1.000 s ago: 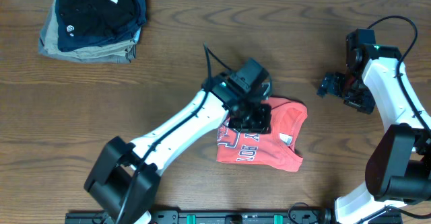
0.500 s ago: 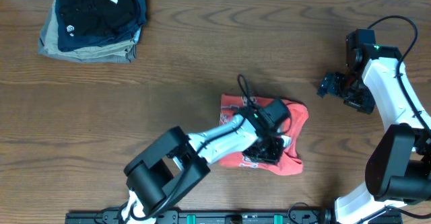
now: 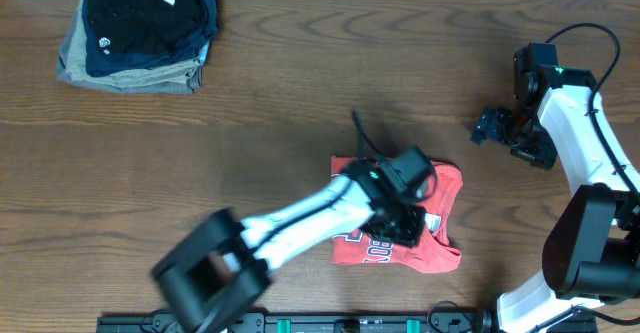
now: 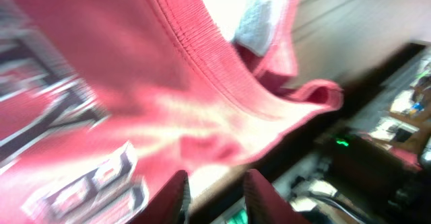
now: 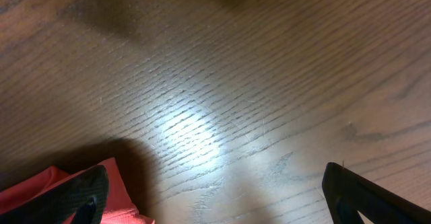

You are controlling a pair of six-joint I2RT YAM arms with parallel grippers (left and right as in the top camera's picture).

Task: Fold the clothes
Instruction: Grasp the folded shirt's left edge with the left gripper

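T-shirt [image 3: 448,187] lying directly under left gripper [image 3: 405,231], right gripper [image 3: 486,129] well apart

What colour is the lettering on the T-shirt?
White lettering with dark outlines, on the coral-red T-shirt; clearest in the left wrist view.

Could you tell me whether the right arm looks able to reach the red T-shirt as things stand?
Probably yes: the right gripper hangs open over bare table near the T-shirt, whose facing edge lies uncovered; the left gripper covers its middle.
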